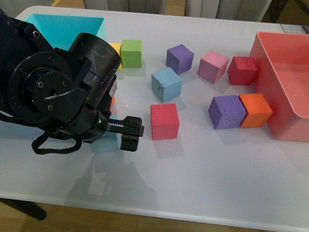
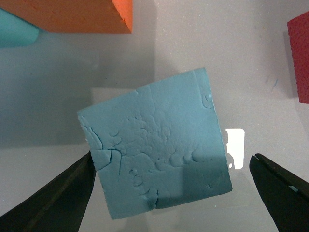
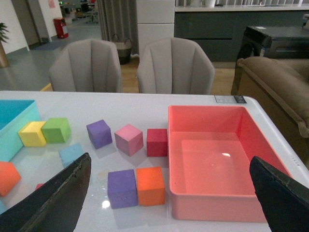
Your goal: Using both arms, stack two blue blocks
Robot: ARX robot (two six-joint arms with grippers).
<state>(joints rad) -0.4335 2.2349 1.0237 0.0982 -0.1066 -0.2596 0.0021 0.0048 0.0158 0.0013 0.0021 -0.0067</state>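
The left arm (image 1: 58, 92) hangs low over the near-left part of the worktop (image 1: 203, 179), and it hides most of the first blue block (image 1: 107, 143) from the front camera. The left wrist camera gives the clear look. That blue block (image 2: 154, 164) sits between the left fingers (image 2: 48, 198), turned slightly askew to them so that a side faces each. The fingers are spread apart, not clamped. One tip is right at the block's side, though whether it touches cannot be told. The other tip stands clear with bare worktop showing between it and the block.

An orange block (image 2: 72, 14) lies just beyond the blue one, and a red block (image 2: 300, 58) shows at the frame's edge.

The second blue block (image 1: 166, 83) stands alone mid-worktop, just behind the red block (image 1: 164, 121) and well apart from the first.

The right fingers (image 3: 282, 198) are wide apart and hold nothing. They sit high above the worktop and look across it, with the coral bin (image 3: 212, 112) between them in that view and the second blue block (image 3: 72, 154) near the other fingertip. The teal bin (image 1: 63, 26) sits at the far-left corner.
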